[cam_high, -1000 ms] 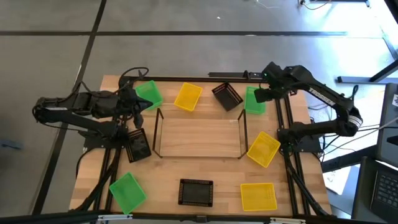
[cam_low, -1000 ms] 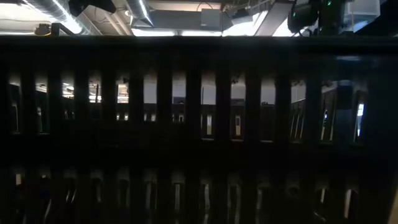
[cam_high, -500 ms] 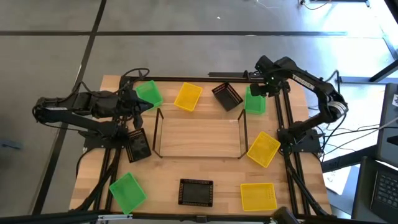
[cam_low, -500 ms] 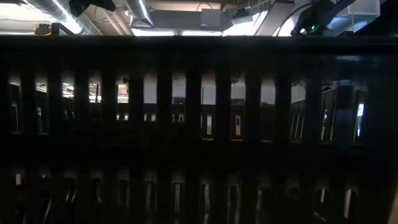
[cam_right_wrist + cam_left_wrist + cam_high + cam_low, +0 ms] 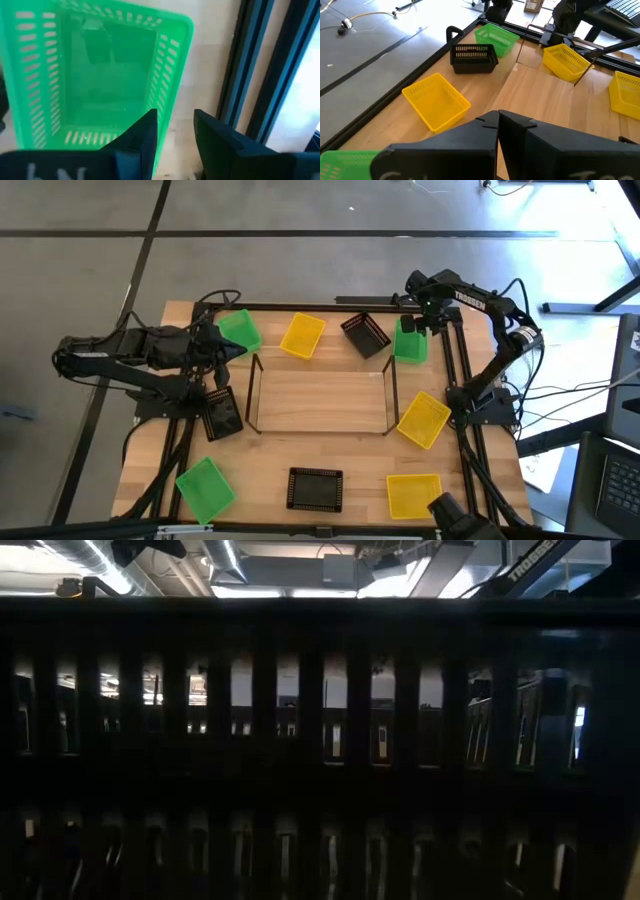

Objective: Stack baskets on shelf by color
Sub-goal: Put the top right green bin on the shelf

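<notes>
Shelf (image 5: 318,402) board bare; wire frames flank ends.

Empty light-wood shelf (image 5: 318,400) mid-table, green, yellow and black baskets (image 5: 304,335) scattered around it, none stacked

Wooden tabletop (image 5: 150,450) carries a bare shelf (image 5: 320,402) at centre. Nine baskets surround it: green at 10, 1, 7; yellow at 11, 3, 5; black at 12, 8, 6.
</notes>
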### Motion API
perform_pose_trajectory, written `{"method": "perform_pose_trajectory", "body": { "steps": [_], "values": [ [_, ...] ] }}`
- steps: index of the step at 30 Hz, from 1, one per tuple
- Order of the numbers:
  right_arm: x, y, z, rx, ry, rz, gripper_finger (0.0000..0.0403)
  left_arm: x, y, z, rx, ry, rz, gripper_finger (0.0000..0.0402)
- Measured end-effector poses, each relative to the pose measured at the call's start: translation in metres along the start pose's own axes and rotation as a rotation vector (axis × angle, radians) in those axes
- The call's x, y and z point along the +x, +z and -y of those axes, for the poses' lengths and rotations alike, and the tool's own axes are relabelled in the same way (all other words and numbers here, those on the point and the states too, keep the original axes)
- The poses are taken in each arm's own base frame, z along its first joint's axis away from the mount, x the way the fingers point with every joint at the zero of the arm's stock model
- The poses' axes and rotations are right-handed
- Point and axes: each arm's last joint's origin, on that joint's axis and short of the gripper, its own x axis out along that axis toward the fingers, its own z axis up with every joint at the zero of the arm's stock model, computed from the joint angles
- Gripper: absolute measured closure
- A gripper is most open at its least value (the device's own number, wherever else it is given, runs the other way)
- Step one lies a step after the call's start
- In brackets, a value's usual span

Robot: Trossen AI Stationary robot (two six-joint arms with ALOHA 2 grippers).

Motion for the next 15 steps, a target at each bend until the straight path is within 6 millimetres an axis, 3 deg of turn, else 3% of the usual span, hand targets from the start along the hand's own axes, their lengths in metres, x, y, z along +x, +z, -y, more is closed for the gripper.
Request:
{"method": "perform_pose_trajectory", "body": {
  "steps": [15],
  "values": [
    [0.031,0.015,-0.006,-0.02,-0.052,-0.097,0.0276,0.0,0.0,0.0,0.0,0.0,0.001,0.0401]
  ]
}}
